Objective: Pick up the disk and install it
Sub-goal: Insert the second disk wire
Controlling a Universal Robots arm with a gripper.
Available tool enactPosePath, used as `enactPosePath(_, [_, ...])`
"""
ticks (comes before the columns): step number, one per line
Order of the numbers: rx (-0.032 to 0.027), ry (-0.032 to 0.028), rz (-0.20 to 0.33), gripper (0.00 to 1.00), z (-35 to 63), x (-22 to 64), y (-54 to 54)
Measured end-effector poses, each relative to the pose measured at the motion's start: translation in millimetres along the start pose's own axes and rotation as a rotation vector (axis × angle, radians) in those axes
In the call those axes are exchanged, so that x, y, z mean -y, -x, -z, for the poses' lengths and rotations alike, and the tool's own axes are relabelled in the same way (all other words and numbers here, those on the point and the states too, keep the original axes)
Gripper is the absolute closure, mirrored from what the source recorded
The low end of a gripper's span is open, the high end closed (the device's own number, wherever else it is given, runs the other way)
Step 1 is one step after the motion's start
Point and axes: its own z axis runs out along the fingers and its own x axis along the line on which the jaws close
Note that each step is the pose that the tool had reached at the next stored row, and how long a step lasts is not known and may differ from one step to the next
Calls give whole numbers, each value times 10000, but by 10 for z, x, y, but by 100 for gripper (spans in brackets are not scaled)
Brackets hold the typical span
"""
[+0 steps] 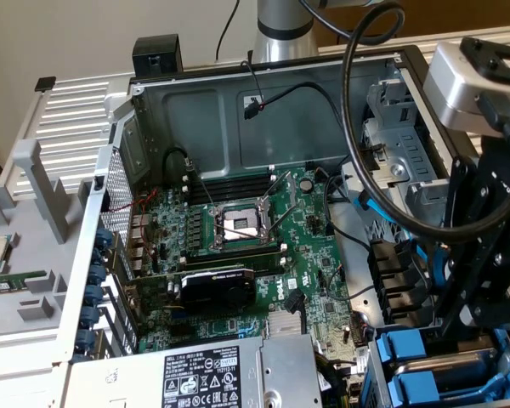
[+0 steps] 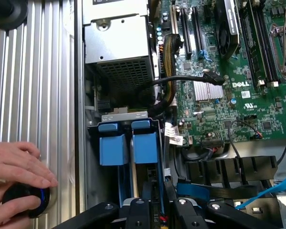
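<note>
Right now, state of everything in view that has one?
case, side open
disk, standing on edge in the drive bay, beside the other blue tray
CPU socket, uncovered, no cooler
graphics card, seated in its slot
person's hand, resting on a black knob
gripper, just above the disk

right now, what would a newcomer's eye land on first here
The opened computer case with its green motherboard laid bare. Two blue drive trays stand side by side in the bay just under the gripper. A person's hand rests on a black knob on the ribbed metal beside the case.
</note>
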Motion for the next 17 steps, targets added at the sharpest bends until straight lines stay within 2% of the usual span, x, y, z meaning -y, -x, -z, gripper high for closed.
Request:
enactPosePath(9, [-1, 0, 0, 75, 44, -9, -2])
enactPosePath(17, [-2, 0, 0, 75, 136, -28, -9])
